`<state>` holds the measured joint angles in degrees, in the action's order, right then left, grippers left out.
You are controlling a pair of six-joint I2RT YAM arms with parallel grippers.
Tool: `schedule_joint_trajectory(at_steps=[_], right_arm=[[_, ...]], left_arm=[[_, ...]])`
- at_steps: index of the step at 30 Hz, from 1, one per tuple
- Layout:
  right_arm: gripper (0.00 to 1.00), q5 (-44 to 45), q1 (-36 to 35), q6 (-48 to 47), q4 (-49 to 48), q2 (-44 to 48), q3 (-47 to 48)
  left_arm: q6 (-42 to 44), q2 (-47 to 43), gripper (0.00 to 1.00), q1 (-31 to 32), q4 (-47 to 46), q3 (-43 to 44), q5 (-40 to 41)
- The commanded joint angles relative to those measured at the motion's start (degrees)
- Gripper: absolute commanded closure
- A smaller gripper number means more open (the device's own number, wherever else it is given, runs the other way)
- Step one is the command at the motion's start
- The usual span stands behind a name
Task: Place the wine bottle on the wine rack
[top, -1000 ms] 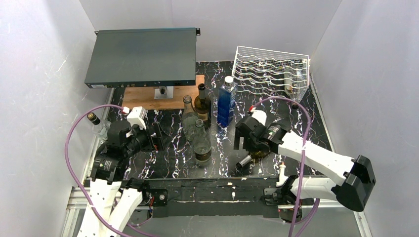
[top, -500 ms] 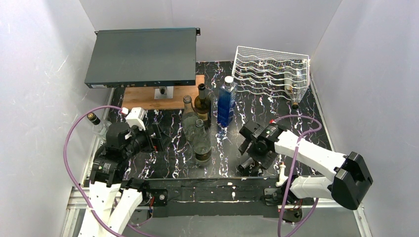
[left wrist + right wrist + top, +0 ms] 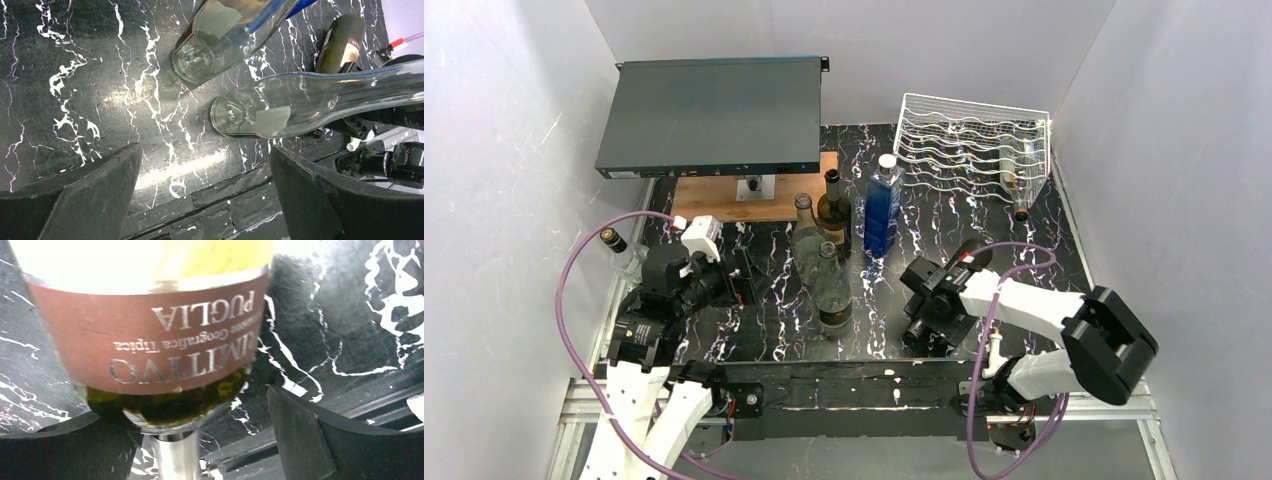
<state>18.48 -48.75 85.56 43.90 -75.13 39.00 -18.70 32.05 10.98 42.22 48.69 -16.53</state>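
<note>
Straddling lying wine bottle [image 3: 150, 340], right gripper [image 3: 175, 415] spread wide, unclamped; centre on labelled body, squeeze firmly before lifting toward upper-right wine rack [image 3: 972, 135].

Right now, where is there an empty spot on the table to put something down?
Bare tabletop lies in front of the wine rack, right of the blue bottle, and between the left gripper and the clear bottles. The middle, around the dark bottle, is crowded.
</note>
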Motion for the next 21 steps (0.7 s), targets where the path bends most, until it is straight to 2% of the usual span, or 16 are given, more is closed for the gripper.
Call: schedule_joint_trajectory(at_steps=[1, 6, 9, 12, 14, 21], right_arm=[[0.08, 6.7, 0.1, -3.5, -2.5, -6.2, 3.3], [0.18, 6.8, 0.0, -6.8, -2.8, -8.8, 3.3], [0.27, 6.7, -0.1, -8.4, -4.0, -7.4, 1.8], [0.29, 6.8, -0.1, -9.8, -4.9, -5.6, 0.4], [0.35, 6.7, -0.1, -11.3, -5.5, -4.6, 0.0], [0.45, 6.9, 0.0, -16.2, -10.6, -2.6, -2.7]], left_arm=[[-0.1, -0.1, 0.01, -0.2, 0.0, -0.3, -0.1], [-0.2, -0.2, 0.01, -0.3, 0.1, -0.3, 0.1], [-0.2, -0.1, 0.01, -0.3, 0.1, -0.3, 0.1], [-0.2, 0.2, 0.01, -0.3, 0.1, -0.3, 0.1], [-0.2, 0.4, 0.01, -0.4, 0.0, -0.3, 0.1], [-0.2, 0.7, 0.01, -0.8, 0.1, -0.3, 0.4]])
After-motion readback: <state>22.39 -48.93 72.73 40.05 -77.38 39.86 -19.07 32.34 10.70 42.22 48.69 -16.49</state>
